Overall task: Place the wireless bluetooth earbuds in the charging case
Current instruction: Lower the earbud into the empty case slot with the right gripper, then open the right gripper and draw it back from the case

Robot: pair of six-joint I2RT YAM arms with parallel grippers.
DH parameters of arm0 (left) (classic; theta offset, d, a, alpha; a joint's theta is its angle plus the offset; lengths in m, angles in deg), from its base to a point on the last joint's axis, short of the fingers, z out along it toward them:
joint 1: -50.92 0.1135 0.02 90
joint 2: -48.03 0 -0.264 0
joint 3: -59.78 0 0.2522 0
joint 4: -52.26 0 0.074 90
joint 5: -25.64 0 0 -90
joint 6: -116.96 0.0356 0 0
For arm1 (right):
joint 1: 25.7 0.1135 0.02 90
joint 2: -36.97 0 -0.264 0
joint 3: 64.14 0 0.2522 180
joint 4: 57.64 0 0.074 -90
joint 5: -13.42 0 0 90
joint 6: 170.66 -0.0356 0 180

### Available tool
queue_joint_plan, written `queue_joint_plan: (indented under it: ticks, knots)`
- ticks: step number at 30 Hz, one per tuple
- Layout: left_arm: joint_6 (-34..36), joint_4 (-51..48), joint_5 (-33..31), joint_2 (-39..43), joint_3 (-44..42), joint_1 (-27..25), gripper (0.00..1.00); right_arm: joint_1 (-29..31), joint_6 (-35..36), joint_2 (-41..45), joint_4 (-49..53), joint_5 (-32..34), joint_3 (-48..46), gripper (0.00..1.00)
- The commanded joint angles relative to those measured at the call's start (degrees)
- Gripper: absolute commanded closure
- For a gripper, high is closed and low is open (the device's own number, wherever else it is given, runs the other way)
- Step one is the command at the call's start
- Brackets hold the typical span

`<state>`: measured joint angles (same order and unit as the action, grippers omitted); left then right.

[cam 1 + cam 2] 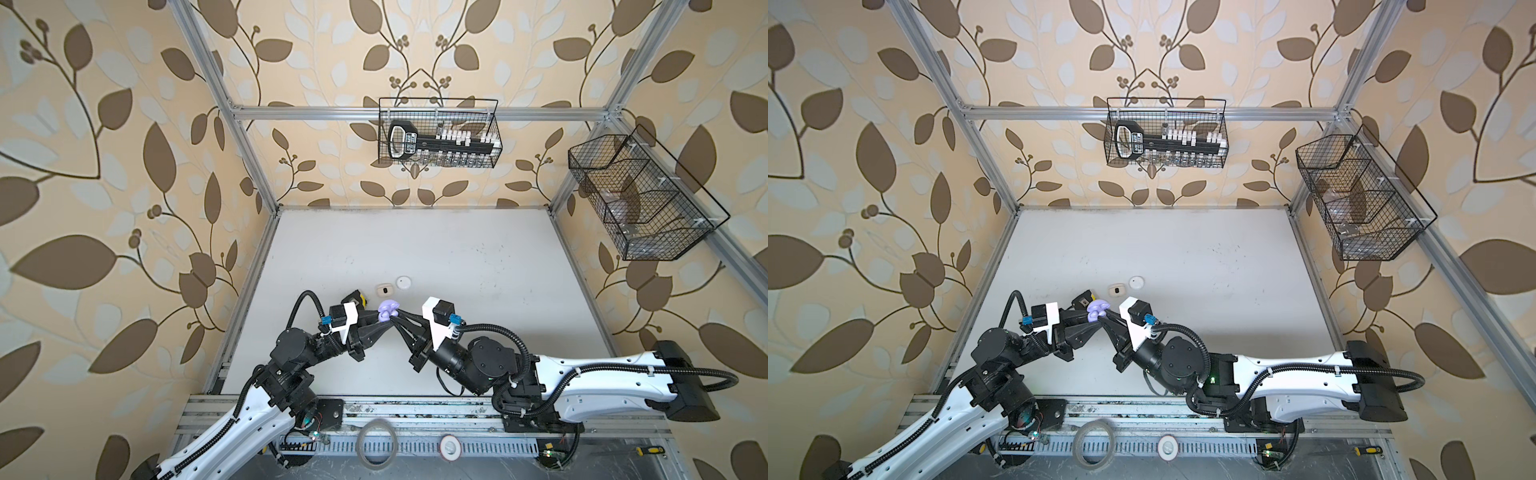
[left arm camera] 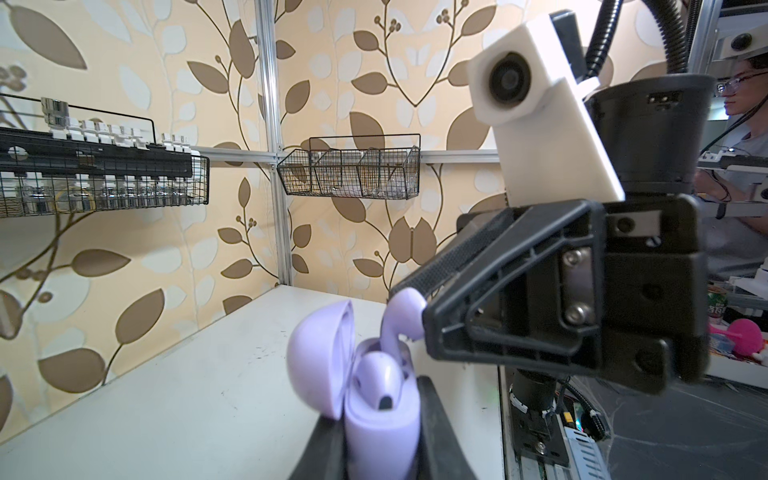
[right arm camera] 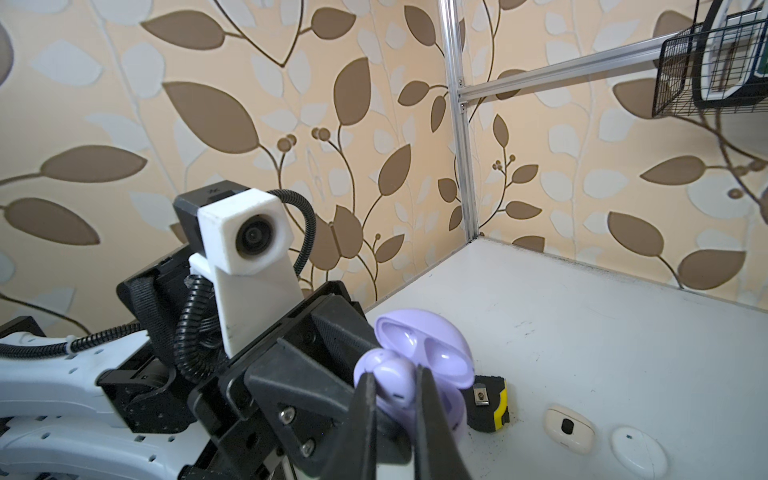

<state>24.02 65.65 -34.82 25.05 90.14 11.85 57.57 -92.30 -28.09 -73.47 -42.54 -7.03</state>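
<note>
My left gripper [image 2: 380, 415] is shut on the body of the lavender charging case [image 2: 380, 436], which it holds above the table with the lid [image 2: 320, 357] swung open. One lavender earbud [image 2: 378, 380] sits in a socket of the case. My right gripper [image 3: 395, 374] is shut on the head of a second lavender earbud [image 2: 405, 311], and its stem reaches down into the other socket. In both top views the two grippers meet at the case [image 1: 386, 311] [image 1: 1096, 311] near the table's middle front.
Just behind the case, a black-and-yellow tape measure [image 3: 488, 401] lies on the white table [image 1: 457, 257]. A cream rounded case [image 3: 569, 428] and a white round case [image 3: 638, 451] lie beside it. Wire baskets hang on the back wall [image 1: 438, 133] and the right wall [image 1: 640, 199].
</note>
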Motion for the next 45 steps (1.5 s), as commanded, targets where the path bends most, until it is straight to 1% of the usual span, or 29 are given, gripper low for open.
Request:
queue_joint_plan:
  ticks: [1, 4, 6, 14, 20, 25, 29, 32, 33, 34, 35, 36, 38, 40, 42, 45]
  knots:
    - [0.6, 4.2, 0.5, 0.7, 0.6, -0.4, 1.0, 0.8, -0.5, -1.7, 2.2, -0.9, -1.4, 0.95]
    - [0.6, 4.0, 0.7, 0.8, 0.7, -0.4, 1.0, 0.8, -0.3, -2.1, 2.5, -0.5, -1.1, 0.88]
    - [0.6, 3.9, 0.7, 1.1, 0.6, -0.4, 1.0, 0.8, -0.3, -2.1, 2.6, 0.2, -1.2, 0.81]
    - [0.7, 3.7, 0.6, 1.5, 0.6, -0.4, 1.0, 0.8, 0.2, -0.9, 4.1, 2.6, -1.3, 0.61]
    - [0.9, 3.6, 0.4, 1.5, 0.6, -0.4, 1.0, 1.5, 0.8, 1.9, 5.4, 3.9, -2.2, 0.55]
    - [0.9, 3.6, 0.6, 1.5, 0.7, -0.4, 1.0, 1.5, 0.8, 2.2, 5.7, 5.6, -2.5, 0.54]
    - [0.9, 3.4, 0.6, 1.8, 0.7, -0.4, 1.0, 1.5, 0.7, 3.1, 5.3, 6.5, -3.3, 0.61]
    - [0.9, 3.3, 0.6, 1.8, 0.6, -0.4, 1.0, 1.4, 0.9, 4.3, 5.1, 5.6, -3.9, 0.61]
    - [1.0, 3.3, 0.6, 1.8, 0.7, -0.4, 1.0, 1.5, 1.6, 4.5, 5.2, 3.7, -3.8, 0.59]
    - [1.0, 3.3, 0.6, 1.7, 0.6, -0.4, 1.0, 2.0, 2.6, 4.5, 5.0, 2.2, -3.6, 0.53]
    - [1.0, 3.3, 0.6, 1.7, 0.7, -0.4, 1.0, 3.1, 4.0, 4.3, 4.6, 1.8, -3.3, 0.46]
    - [1.0, 3.2, 0.5, 1.7, 0.6, -0.4, 1.0, 4.3, 5.2, 4.0, 4.0, 2.8, -2.9, 0.39]
    - [1.0, 3.3, 0.5, 1.7, 0.6, -0.4, 1.0, 5.0, 5.6, 3.1, 3.9, 4.9, -1.8, 0.35]
    - [0.9, 3.4, 0.5, 1.7, 0.5, -0.4, 1.0, 4.4, 4.4, 2.6, 3.8, 6.0, -1.0, 0.34]
    - [0.9, 3.3, 0.6, 1.9, 0.5, -0.4, 1.0, 2.6, 2.0, 2.5, 4.8, 6.4, -0.4, 0.4]
    - [0.9, 3.2, 0.6, 2.0, 0.5, -0.4, 1.0, 0.2, -0.5, 3.3, 4.4, 4.0, -1.0, 0.48]
